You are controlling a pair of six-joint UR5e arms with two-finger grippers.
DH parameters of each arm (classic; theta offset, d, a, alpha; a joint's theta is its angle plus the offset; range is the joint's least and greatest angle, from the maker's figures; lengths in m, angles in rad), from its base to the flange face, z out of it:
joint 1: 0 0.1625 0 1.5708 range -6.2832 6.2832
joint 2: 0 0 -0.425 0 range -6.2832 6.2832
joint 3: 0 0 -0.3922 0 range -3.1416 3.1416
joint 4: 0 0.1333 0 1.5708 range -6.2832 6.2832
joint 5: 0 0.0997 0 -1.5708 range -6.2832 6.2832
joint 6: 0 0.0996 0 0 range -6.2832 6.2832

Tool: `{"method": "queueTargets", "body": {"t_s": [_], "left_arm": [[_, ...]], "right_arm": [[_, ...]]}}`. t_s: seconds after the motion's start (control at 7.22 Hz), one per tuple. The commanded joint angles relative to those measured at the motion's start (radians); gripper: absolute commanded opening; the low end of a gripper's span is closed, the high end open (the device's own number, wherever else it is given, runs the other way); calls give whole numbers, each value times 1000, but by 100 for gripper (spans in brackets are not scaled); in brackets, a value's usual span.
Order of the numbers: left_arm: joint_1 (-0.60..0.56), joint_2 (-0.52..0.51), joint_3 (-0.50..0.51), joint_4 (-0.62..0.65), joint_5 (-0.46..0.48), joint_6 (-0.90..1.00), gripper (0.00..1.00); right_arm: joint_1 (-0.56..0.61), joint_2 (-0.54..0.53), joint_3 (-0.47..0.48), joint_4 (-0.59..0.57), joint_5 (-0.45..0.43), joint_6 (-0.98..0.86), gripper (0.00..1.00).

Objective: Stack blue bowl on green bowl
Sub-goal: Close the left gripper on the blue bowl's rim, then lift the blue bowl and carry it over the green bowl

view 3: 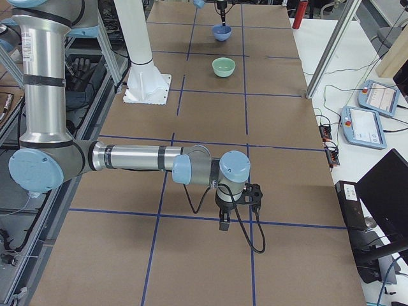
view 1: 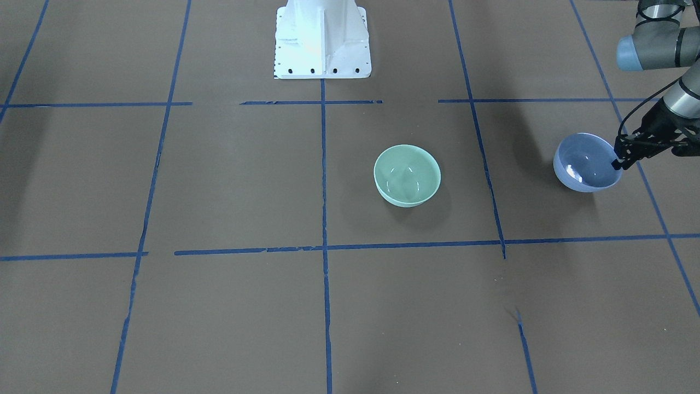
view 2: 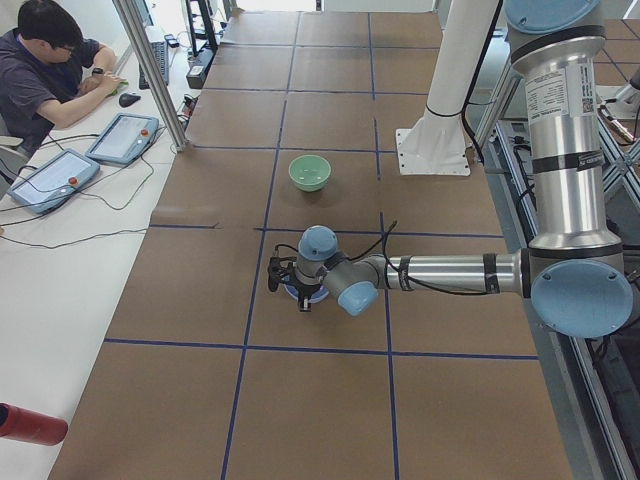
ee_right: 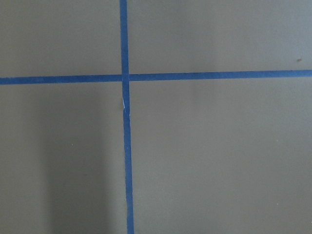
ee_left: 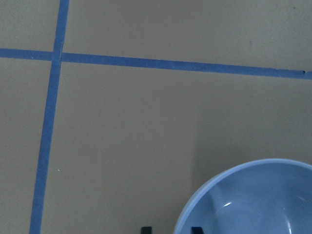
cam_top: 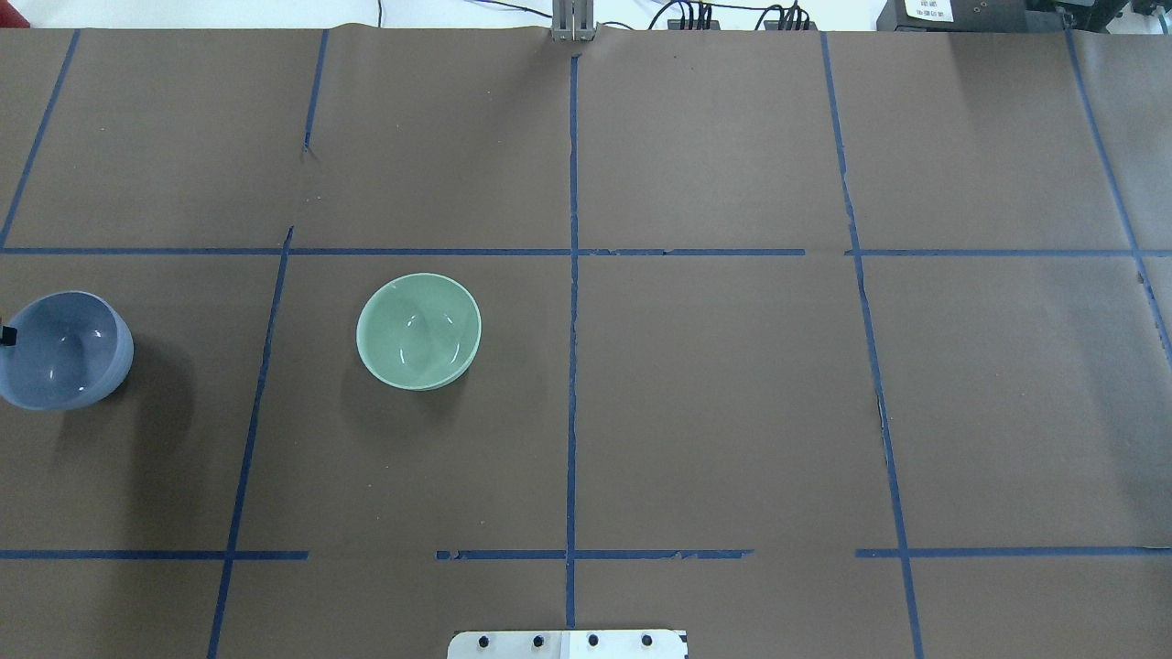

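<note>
The blue bowl [view 1: 586, 163] is at the table's left end, tilted, its shadow offset from it. My left gripper [view 1: 618, 162] is closing on the blue bowl's rim, one finger inside and one outside. In the left wrist view the two fingertips [ee_left: 146, 229] straddle the rim of the blue bowl [ee_left: 253, 204]. The green bowl [view 1: 407, 175] stands upright and empty on the table, apart from the blue bowl, toward the middle; it also shows in the overhead view [cam_top: 418, 330]. My right gripper [view 3: 225, 222] hangs over bare table far away; I cannot tell whether it is open or shut.
The table is brown paper with a blue tape grid [cam_top: 572, 366]. The robot's white base [view 1: 321, 38] stands at the table's edge. An operator [view 2: 45, 70] sits beyond the far side with tablets [view 2: 122, 137]. A red cylinder [view 2: 30, 425] lies off the table's end.
</note>
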Motion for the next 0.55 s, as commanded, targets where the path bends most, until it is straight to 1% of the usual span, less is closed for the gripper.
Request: {"method": "queueTargets", "body": {"t_s": [0.0, 0.14, 0.28, 0.42], "left_arm": [[-2, 4, -22, 6, -2, -2, 0], [-5, 6, -89, 53, -2, -22, 0], [-2, -11, -211, 208, -2, -77, 0], [-2, -64, -314, 354, 0, -158, 0]], "right_arm": [[1, 0, 0, 0, 0, 1, 100], [1, 0, 0, 0, 0, 0, 100], [-1, 0, 0, 0, 0, 0, 100], [1, 0, 0, 0, 0, 1, 100]]}}
